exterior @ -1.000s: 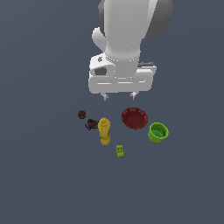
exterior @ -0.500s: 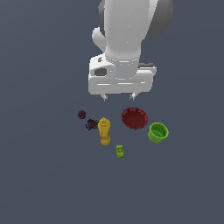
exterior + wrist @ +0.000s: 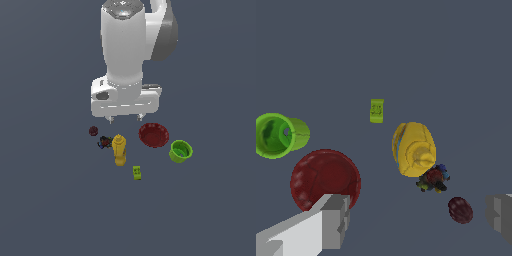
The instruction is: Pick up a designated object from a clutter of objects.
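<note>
In the exterior view the arm's upper links are cut off at the top edge, and the gripper (image 3: 125, 119) is seen only as two short finger tips below the wide white hand; in the wrist view the grey fingers (image 3: 331, 220) are cut off at the picture's edges. The jaws are held wide apart and nothing is gripped. The dark multicoloured lump (image 3: 104, 142) is too small and dark for its form to be made out, and it lies right beside the yellow bottle (image 3: 414, 149) in the wrist view. The maroon ball (image 3: 93, 131) is seen resting on the worktop (image 3: 50, 200), just beside the lump, on the exterior view's left of the bottle, apart from the jaws and below them. In the wrist view the ball (image 3: 460, 209) is seen between the two fingers, nearer to one of them. Compared with the earlier pictures, the hand is set slightly lower and nearer to the clutter, while the objects are unmoved. The red bowl (image 3: 153, 135), the green cup (image 3: 180, 151) and the lime-green block (image 3: 137, 172) are spread toward the exterior view's right. The worktop is a plain, dark blue-grey surface that fills both views; no room is shown.
</note>
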Robot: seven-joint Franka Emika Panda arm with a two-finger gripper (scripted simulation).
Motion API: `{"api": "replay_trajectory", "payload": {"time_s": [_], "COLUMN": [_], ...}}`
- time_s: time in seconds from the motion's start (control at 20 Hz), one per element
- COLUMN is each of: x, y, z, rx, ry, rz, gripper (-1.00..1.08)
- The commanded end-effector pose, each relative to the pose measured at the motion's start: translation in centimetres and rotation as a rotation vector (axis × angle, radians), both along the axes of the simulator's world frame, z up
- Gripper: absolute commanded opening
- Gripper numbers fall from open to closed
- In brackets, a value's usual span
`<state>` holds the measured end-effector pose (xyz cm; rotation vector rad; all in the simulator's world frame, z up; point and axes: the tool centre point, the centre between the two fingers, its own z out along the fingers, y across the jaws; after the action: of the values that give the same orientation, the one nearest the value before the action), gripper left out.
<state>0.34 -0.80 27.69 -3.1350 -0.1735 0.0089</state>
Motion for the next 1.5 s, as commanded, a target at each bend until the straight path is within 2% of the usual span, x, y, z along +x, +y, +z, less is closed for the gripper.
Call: {"api": "replay_trajectory", "payload": {"time_s": [0.0,0.4,0.9,1.2,1.45], "x": [-0.3,-2.7,-8.3,-11.5,-13.3], "y": [-1.4,-7.4,-14.4,-17.1,-18.3], "z": [-1.6,-7.9,-15.2,-18.0,-19.3], "rx": [0.005,0.02,0.017,0.008,0.002], "ry": [0.0,-0.005,-0.01,-0.009,-0.007], "rz": [0.012,0.064,0.123,0.148,0.16], "gripper": [1.0,1.0,1.0,1.0,1.0]}}
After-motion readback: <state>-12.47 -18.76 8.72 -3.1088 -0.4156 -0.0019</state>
